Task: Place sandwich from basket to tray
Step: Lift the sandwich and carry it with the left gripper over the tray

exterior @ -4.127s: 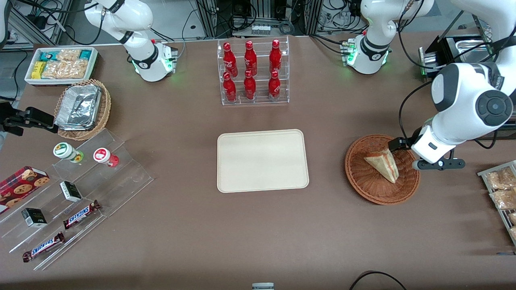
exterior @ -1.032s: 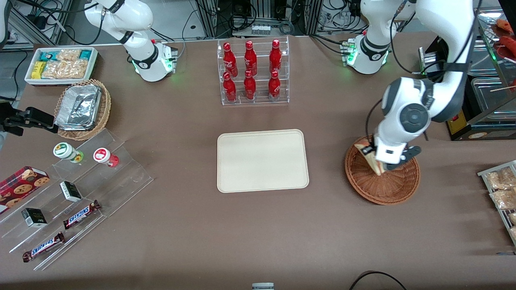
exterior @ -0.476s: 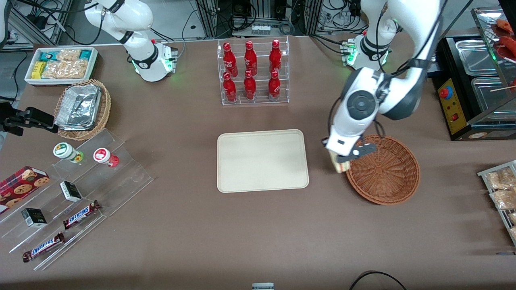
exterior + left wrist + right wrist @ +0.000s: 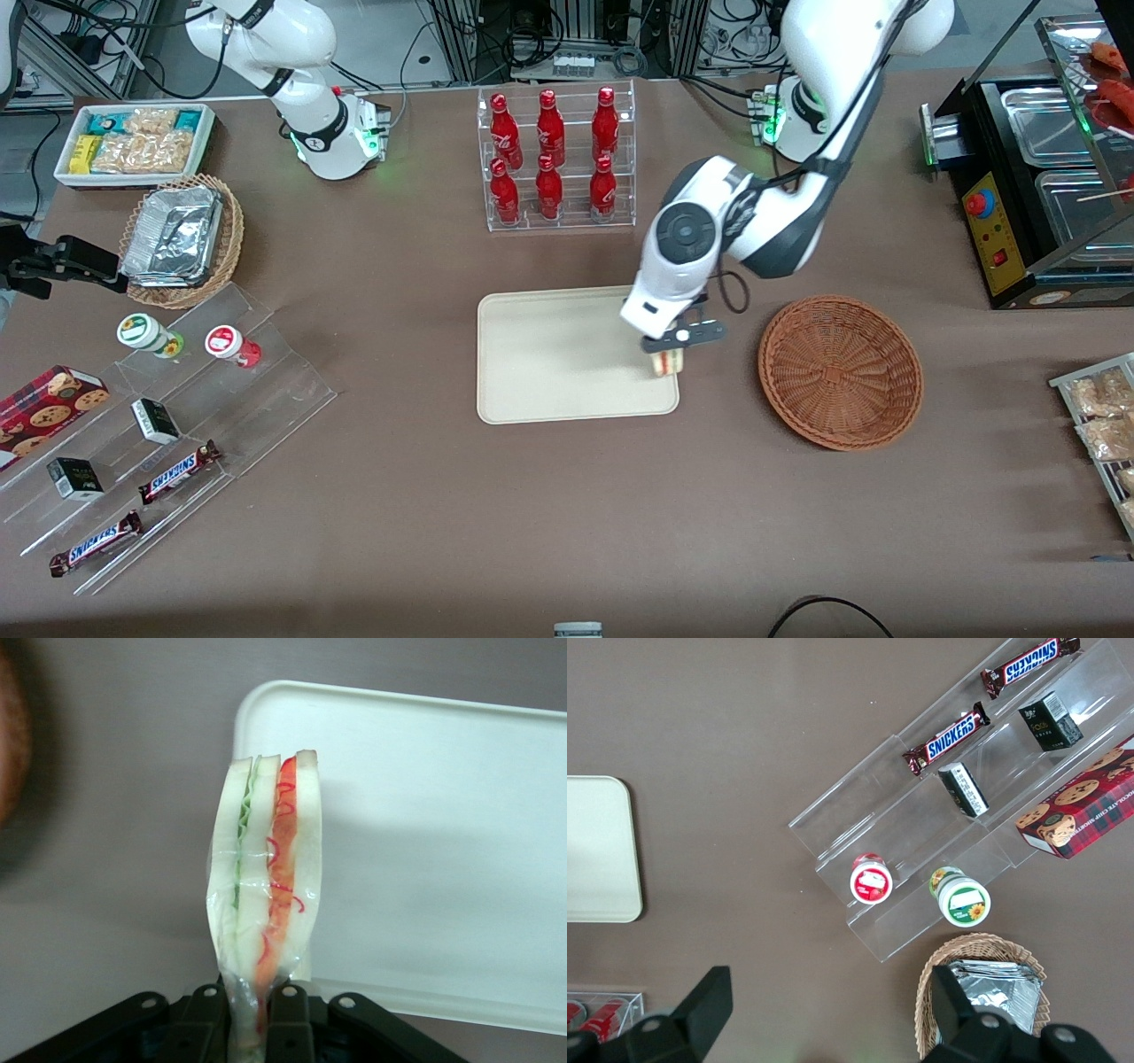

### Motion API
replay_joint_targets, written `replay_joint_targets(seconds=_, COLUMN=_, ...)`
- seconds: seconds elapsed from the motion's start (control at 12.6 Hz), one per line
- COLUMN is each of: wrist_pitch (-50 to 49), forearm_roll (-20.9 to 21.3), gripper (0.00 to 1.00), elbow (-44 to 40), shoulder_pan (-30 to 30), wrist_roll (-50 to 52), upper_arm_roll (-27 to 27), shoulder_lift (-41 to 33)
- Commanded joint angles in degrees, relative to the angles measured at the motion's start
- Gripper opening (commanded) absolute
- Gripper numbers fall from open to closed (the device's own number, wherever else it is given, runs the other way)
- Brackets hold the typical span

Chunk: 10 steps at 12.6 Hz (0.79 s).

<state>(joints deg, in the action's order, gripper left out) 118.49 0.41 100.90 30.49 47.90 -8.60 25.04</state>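
We are holding the triangular wedge sandwich (image 4: 665,361) of pale bread with red and green filling over the edge of the flat cream-beige rectangular plastic tray (image 4: 549,354).

Our black two-finger gripper (image 4: 671,347) is clenching the wrapped sandwich (image 4: 264,895) between its fingers (image 4: 285,1020), cut edge facing the wrist camera, above the tray (image 4: 443,850) rim nearest the round reddish-brown woven wicker basket (image 4: 840,372). We are hanging clear of that basket, which is sitting beside the tray, toward the working arm's end of the brown table (image 4: 532,514).

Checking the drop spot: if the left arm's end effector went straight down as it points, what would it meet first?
Likely the flat cream-beige plastic tray, near its rim: the end effector holds the triangular wrapped sandwich above that edge, though height is unclear.
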Motion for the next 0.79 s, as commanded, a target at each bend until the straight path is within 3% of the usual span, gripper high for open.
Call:
replay_joint_targets(seconds=0.0, wrist_pitch=-1.33, forearm_roll=-0.32, gripper=0.0, elbow=-10.17, shoulder_pan=3.33, wrist_roll=2.19, upper_arm_roll=0.77, shoulder_lift=8.16)
replay_joint_targets(seconds=0.48, wrist_pitch=-0.89, forearm_roll=-0.32, gripper=0.0, elbow=-20.47, shoulder_pan=7.12, wrist_roll=2.1, upper_arm_roll=0.77, shoulder_lift=17.05)
replay_joint_targets(seconds=0.71, wrist_pitch=-0.8, forearm_roll=-0.32, gripper=0.0, elbow=-21.1, shoulder_pan=7.65, wrist_roll=1.84, upper_arm_roll=0.43, shoulder_lift=18.64)
